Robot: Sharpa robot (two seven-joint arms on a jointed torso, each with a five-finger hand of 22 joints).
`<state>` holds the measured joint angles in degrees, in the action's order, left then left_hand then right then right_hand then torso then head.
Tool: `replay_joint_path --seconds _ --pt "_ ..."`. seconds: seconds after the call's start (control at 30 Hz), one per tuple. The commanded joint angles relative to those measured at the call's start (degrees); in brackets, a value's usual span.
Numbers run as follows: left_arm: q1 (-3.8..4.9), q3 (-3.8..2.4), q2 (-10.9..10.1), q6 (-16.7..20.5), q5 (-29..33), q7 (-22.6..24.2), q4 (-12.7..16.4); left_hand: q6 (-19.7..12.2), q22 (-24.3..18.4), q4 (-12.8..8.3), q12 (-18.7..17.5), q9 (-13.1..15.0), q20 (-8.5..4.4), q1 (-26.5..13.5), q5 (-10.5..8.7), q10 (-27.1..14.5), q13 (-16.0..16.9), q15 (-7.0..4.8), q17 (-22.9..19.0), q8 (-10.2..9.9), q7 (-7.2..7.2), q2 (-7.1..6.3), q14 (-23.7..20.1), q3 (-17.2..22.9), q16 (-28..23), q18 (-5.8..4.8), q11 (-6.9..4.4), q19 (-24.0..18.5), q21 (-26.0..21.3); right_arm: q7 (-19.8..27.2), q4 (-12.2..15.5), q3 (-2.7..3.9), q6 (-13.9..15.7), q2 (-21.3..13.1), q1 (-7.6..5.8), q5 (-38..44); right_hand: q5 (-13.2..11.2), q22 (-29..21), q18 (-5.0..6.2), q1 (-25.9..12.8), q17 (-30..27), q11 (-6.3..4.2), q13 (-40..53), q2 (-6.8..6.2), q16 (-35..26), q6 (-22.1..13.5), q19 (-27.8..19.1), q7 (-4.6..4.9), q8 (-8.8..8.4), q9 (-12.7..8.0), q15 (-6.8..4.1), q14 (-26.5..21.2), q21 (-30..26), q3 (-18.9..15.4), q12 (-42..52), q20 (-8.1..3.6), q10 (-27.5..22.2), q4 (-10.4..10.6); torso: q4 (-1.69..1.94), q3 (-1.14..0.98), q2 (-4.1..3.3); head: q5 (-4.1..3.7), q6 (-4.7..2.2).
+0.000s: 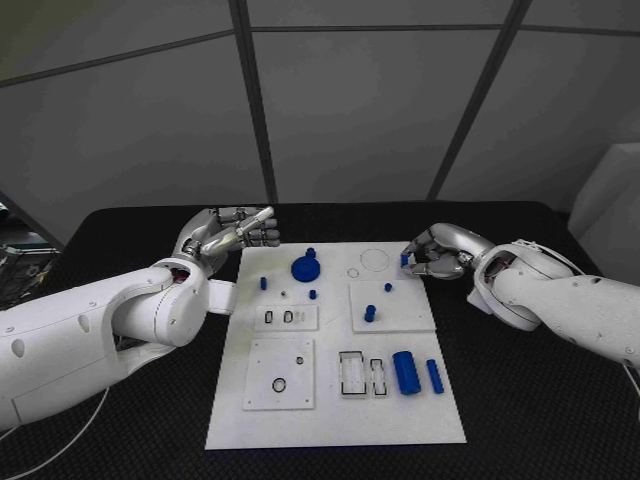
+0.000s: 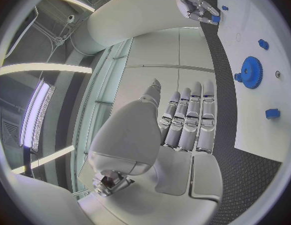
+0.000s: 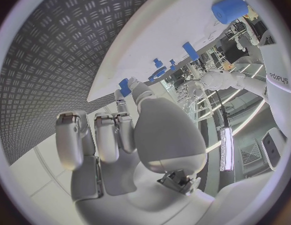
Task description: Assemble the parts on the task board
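The white task board (image 1: 335, 420) lies in the middle of the black table. On it are a blue gear (image 1: 306, 268), several small blue pegs (image 1: 369, 313), a thick blue cylinder (image 1: 407, 372) and a thin blue rod (image 1: 434, 375). My right hand (image 1: 438, 252) hovers at the board's far right corner and pinches a small blue part (image 1: 404, 259) between thumb and fingertip; the part (image 3: 125, 86) shows at that fingertip in the right wrist view. My left hand (image 1: 234, 232) is beside the far left corner, fingers (image 2: 189, 117) stretched out, holding nothing. The gear (image 2: 250, 72) lies to the right of it.
Raised white sub-plates (image 1: 281, 372) with slots and ring marks sit on the board's near half. A dark ring outline (image 1: 371, 259) is marked near the right hand. Black table (image 1: 551, 420) surrounds the board on all sides; grey wall panels stand behind.
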<state>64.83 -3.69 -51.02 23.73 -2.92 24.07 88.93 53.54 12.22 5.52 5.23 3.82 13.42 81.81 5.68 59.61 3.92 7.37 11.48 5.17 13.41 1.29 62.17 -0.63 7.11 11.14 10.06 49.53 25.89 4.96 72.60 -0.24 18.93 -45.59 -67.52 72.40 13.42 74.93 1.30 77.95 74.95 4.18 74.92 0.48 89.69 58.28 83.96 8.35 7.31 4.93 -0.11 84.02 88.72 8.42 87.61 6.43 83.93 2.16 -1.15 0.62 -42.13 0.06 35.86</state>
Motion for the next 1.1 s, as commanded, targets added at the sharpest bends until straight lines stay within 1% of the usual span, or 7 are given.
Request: replay_joint_path --seconds 0.03,0.3,0.53,0.7,0.9,0.97,1.1 --pt "0.08 -0.06 -0.07 -0.72 -0.26 -0.04 0.04 -0.10 0.06 -0.35 -0.31 -0.03 0.00 0.18 -0.15 -0.02 0.02 0.08 0.06 -0.38 0.41 0.39 -0.03 -0.13 -0.30 -0.83 0.32 -0.42 0.21 -2.02 2.58 0.07 4.06 -0.74 -0.13 -1.69 0.20 13.02 -0.82 -0.16 15.05 -0.40 12.62 0.51 0.31 0.53 4.74 0.07 0.33 0.06 -0.25 5.98 0.29 0.27 0.23 -0.43 4.00 -0.01 0.04 0.07 0.08 -0.05 0.02" --pt "0.08 -0.05 -0.03 -0.72 -0.26 -0.07 -0.26 -0.10 0.07 -0.39 -0.32 -0.03 0.01 0.14 -0.15 -0.02 0.02 0.09 0.08 -0.39 0.42 0.38 -0.03 -0.10 -0.33 -0.83 0.33 -0.46 0.23 -5.74 10.61 0.17 4.86 -1.65 -0.18 -1.40 -0.06 13.19 -0.86 -0.12 15.05 -0.49 12.66 0.55 0.31 0.74 4.84 -0.01 0.33 0.09 -0.31 5.98 0.37 0.40 0.26 -0.49 4.03 -0.09 -0.01 0.08 0.51 0.39 0.30" --pt "0.09 -0.05 0.31 -0.79 -0.26 -0.10 -0.92 -0.10 0.07 -0.39 -0.32 -0.03 0.01 0.14 -0.15 -0.02 0.02 0.09 0.08 -0.39 0.42 0.38 -0.03 -0.10 -0.33 -0.83 0.33 -0.46 0.23 -7.48 14.56 0.17 4.93 0.96 -0.16 1.06 -0.17 13.22 -0.87 -0.10 15.05 -0.52 12.60 0.64 0.31 0.75 4.86 -0.03 0.29 0.09 -0.33 5.98 0.38 0.49 0.20 -0.52 3.98 -0.11 0.04 0.02 0.85 1.23 0.56" --pt "0.10 -0.05 0.56 -0.75 -0.25 -0.12 -1.54 -0.10 0.07 -0.39 -0.32 -0.03 0.01 0.14 -0.15 -0.02 0.02 0.09 0.08 -0.39 0.42 0.38 -0.03 -0.10 -0.33 -0.83 0.33 -0.46 0.23 -8.48 14.74 0.14 4.89 4.35 -0.02 4.01 -0.24 13.24 -0.87 -0.06 15.05 -0.54 12.62 0.64 0.31 0.74 4.88 -0.04 0.25 0.08 -0.34 5.98 0.39 0.54 0.22 -0.53 4.00 -0.16 0.16 0.08 1.18 2.12 1.26" --pt "0.12 -0.06 0.88 -0.74 -0.25 -0.17 -1.99 -0.09 0.08 -0.41 -0.32 -0.03 0.01 0.11 -0.16 0.00 0.03 0.09 0.09 -0.40 0.41 0.38 -0.02 -0.08 -0.34 -0.83 0.33 -0.47 0.25 -10.10 14.47 0.14 5.64 8.28 1.32 8.64 -0.28 13.26 -0.88 0.01 15.05 -0.56 12.55 0.64 0.31 0.71 4.89 -0.05 0.20 0.07 -0.34 5.98 0.40 0.61 0.15 -0.54 3.94 -0.23 0.29 0.19 1.41 2.79 1.83" --pt "0.12 -0.06 0.98 -0.74 -0.25 -0.20 -2.05 -0.08 0.08 -0.41 -0.32 -0.03 0.01 0.10 -0.16 0.01 0.03 0.09 0.09 -0.40 0.41 0.38 -0.02 -0.08 -0.35 -0.83 0.33 -0.48 0.25 -10.94 14.33 0.14 5.34 9.35 1.70 10.48 -0.30 13.30 -0.88 0.03 15.05 -0.57 12.55 0.64 0.31 0.72 4.91 -0.06 0.18 0.07 -0.34 5.98 0.42 0.64 0.15 -0.55 3.94 -0.26 0.25 0.12 1.37 3.00 1.92" --pt "0.13 -0.06 1.08 -0.75 -0.25 -0.23 -2.06 -0.08 0.08 -0.41 -0.32 -0.03 0.01 0.09 -0.16 0.01 0.03 0.09 0.10 -0.40 0.41 0.38 -0.02 -0.08 -0.35 -0.83 0.32 -0.48 0.25 -12.37 13.75 0.09 4.30 11.21 2.39 13.66 -0.34 13.55 -0.94 0.05 15.05 -0.57 12.53 0.60 0.31 0.71 5.08 -0.06 0.15 0.06 -0.35 5.98 0.54 0.65 0.13 -0.56 3.92 -0.30 0.11 0.17 1.40 3.30 2.18"
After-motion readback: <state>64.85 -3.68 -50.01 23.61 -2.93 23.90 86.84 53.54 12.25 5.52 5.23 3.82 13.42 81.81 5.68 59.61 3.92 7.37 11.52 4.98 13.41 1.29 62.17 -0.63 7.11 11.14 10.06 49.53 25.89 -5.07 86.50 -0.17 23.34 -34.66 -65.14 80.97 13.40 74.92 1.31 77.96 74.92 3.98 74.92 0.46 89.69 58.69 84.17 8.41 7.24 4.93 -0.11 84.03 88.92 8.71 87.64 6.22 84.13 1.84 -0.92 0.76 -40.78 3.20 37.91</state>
